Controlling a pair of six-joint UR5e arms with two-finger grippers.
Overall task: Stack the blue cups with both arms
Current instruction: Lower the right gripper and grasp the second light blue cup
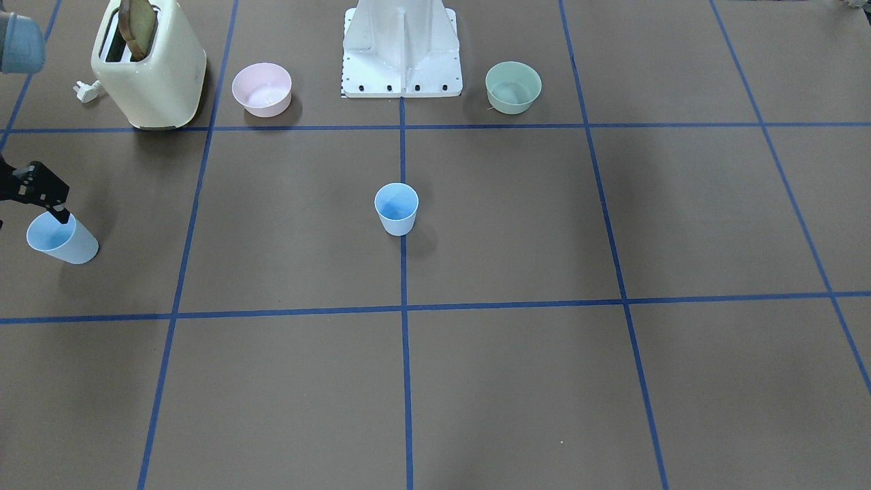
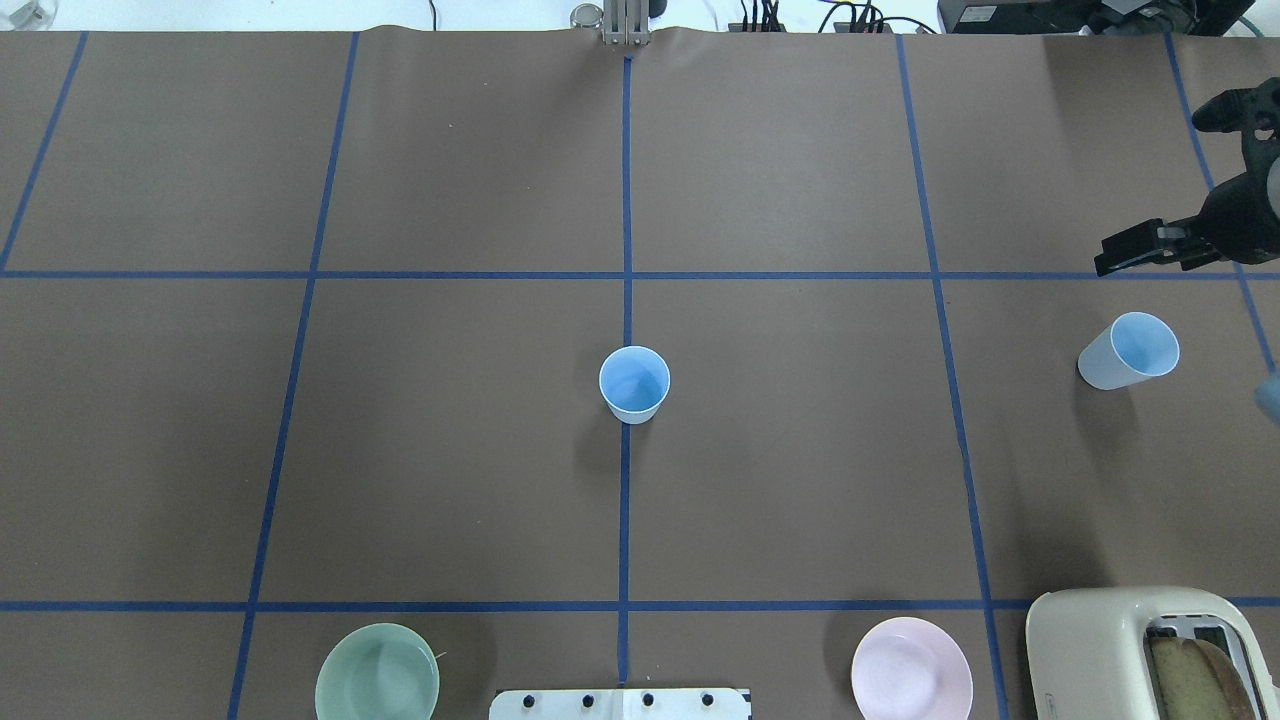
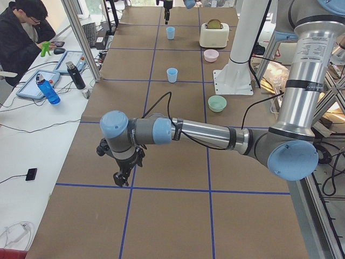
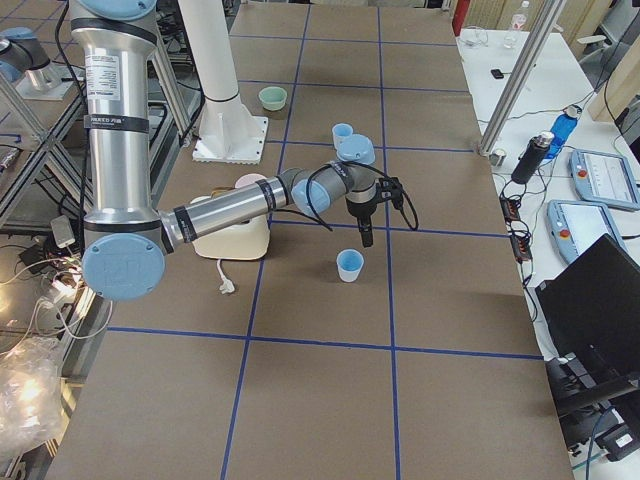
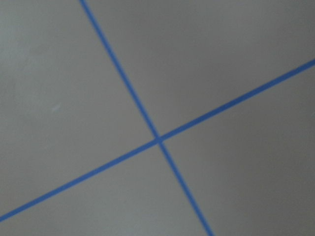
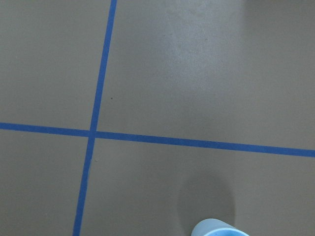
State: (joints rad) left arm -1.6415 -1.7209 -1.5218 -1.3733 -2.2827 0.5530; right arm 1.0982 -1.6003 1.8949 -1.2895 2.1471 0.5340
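Left gripper (image 3: pixel 122 178): way out at the robot's left end, beyond the overhead shot. It points down over a crossing of the blue tape lines (image 5: pixel 158 140). It shows only from the side, but the jaws are wide apart.
Green bowl (image 2: pixel 377 672): at the near edge, left of the white base column (image 2: pixel 620 704).
Centre cup (image 2: pixel 634 384): here's the first blue cup, upright and mouth up, sitting right on the middle tape line and well apart from both grippers.
Pink bowl (image 2: pixel 911 668): at the near edge, right of the base column and just beside the cream toaster (image 2: pixel 1110 650), which has a bread slice (image 2: pixel 1200 680) poking out of its slot.
Outer cup (image 2: pixel 1128 351): the second blue cup stands on the brown table (image 2: pixel 800 480) over by the right-hand end, well apart from the centre cup. The right wrist camera catches only its rim at the bottom edge.
Right gripper (image 2: pixel 1108 264): it points down near the outer cup, on the far side of it. It is clear of the cup in the overhead shot and above it from the right end. There is no cup in it, and the jaws are wide open.
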